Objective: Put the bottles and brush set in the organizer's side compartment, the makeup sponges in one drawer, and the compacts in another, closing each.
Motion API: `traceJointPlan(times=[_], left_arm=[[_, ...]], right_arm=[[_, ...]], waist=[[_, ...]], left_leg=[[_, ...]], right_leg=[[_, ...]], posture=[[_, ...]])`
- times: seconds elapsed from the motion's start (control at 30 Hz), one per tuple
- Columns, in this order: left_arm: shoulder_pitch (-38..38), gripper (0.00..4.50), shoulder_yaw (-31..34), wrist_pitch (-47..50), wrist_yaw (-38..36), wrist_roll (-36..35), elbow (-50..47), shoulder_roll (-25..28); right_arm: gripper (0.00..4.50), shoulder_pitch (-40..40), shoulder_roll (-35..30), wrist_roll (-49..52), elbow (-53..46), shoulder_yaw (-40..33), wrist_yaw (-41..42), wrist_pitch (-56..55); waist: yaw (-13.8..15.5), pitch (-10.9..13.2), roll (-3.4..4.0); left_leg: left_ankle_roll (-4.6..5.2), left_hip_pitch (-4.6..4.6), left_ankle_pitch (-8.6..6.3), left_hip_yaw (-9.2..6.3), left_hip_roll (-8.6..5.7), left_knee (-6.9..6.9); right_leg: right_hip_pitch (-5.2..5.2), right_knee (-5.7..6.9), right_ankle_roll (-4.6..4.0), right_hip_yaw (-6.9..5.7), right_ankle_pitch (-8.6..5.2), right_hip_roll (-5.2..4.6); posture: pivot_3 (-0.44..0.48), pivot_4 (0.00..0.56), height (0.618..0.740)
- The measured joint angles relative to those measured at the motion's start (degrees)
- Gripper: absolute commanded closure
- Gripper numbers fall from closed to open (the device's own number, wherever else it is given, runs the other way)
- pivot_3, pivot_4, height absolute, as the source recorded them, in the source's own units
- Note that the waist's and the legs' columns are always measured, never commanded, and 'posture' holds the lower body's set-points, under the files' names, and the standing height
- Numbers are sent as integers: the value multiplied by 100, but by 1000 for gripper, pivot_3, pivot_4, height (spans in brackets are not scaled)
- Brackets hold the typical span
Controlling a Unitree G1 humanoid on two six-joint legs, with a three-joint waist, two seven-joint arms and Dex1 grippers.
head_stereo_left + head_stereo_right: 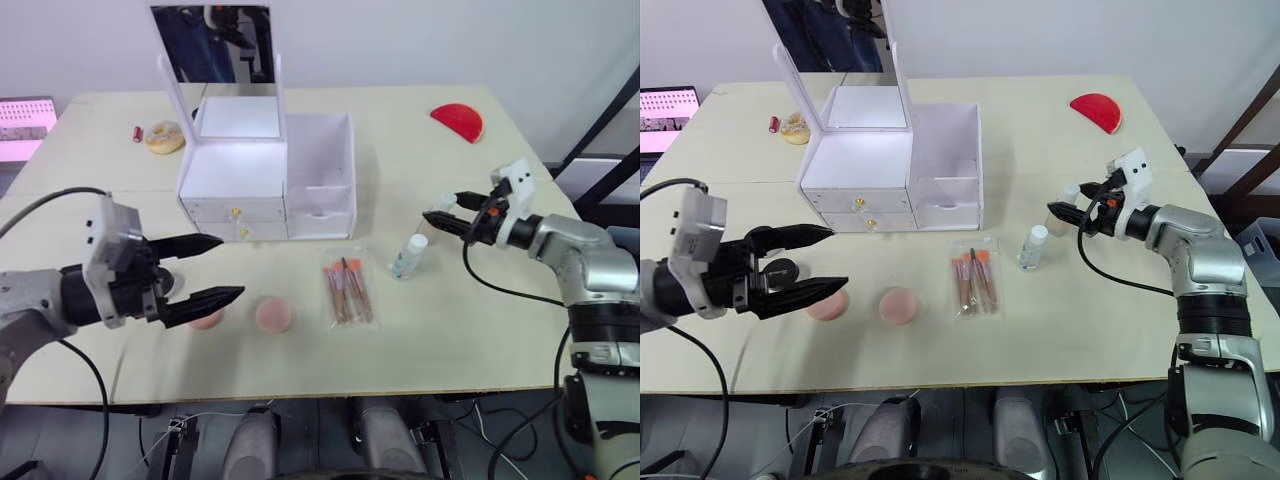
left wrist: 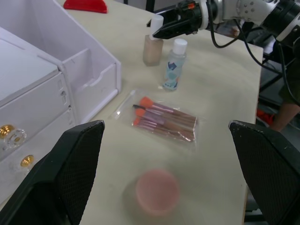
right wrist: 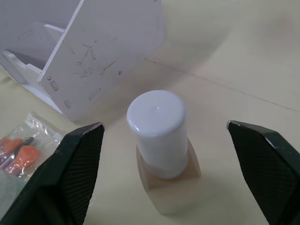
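The white organizer (image 1: 262, 170) stands mid-table, its side compartment (image 1: 322, 165) open at the top and its two small drawers (image 1: 232, 221) shut. A beige bottle with a white cap (image 3: 158, 140) stands between the spread fingers of my open right gripper (image 1: 437, 209), untouched. A clear bottle with a blue label (image 1: 408, 256) stands nearby. The bagged brush set (image 1: 347, 290) lies flat in front of the organizer. Two pink round pieces (image 1: 273, 315) (image 1: 207, 320) lie near my left gripper (image 1: 215, 268), which hovers open and empty.
A red half-round piece (image 1: 458, 121) lies at the far right. A yellow round item (image 1: 165, 137) and a small red tube (image 1: 137, 133) sit far left of the organizer. A mirror (image 1: 215, 45) rises behind it. A dark round object (image 1: 785, 268) lies under my left fingers.
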Motion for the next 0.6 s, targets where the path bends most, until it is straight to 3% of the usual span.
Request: traceJointPlan(times=[0.17,0.6], left_arm=[[3,0,-9,0,7,-32,2,38],[35,0,-11,-5,-61,-28,8,79]], right_arm=[[3734,1,19,50,-166,-27,15,76],[3733,22,30,104,-363,-35,1,207]], waist=[[-3,0,0],[-1,1,1]], left_leg=[[0,1,0,0,0,-1],[0,0,0,-1,0,0]], right_leg=[[0,0,0,0,0,1],[0,0,0,0,0,1]], posture=[[0,150,739],[0,150,739]])
